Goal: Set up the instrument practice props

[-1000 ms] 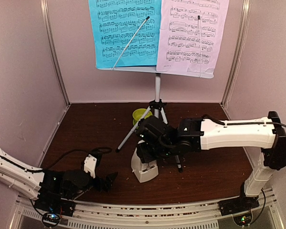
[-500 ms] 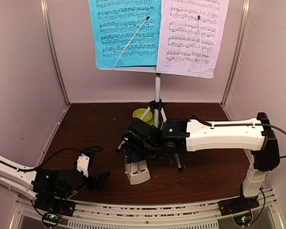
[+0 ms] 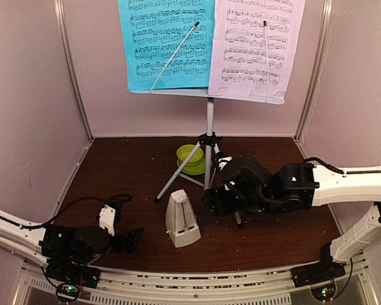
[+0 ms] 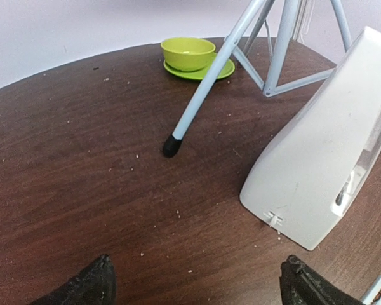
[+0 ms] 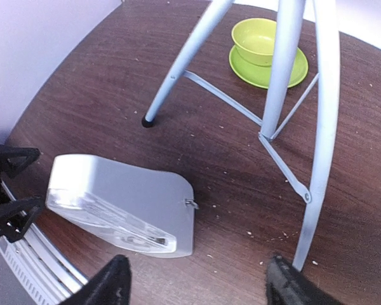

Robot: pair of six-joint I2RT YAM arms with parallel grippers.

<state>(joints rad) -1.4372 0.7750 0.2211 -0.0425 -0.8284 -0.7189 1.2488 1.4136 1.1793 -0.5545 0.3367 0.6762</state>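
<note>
The cream metronome (image 3: 181, 219) is standing up straight on the brown table (image 3: 114, 171), just in front of the silver legs of the music stand (image 3: 209, 121). It is sitting between the two arms, and nothing is touching it. The left gripper (image 4: 193, 286) is resting low near the front edge with its fingers wide apart, holding nothing. The right gripper (image 5: 200, 286) is hanging near the stand's legs with its fingers also apart and empty. The blue sheet (image 3: 168, 44) and the pink sheet (image 3: 257, 44) are sitting side by side up on the stand, each with a thin wire arm lying over it. The metronome is probably light and hollow, with smooth, slanting sides, so fingers squeezing near the thin top may be slipping off. Its clear cover looks like it could pop loose. A good place to hold it is low down, across the two wide sides near the base. It is tall and narrow, so a bump could tip it over. The sheets are thin and floppy.
</note>
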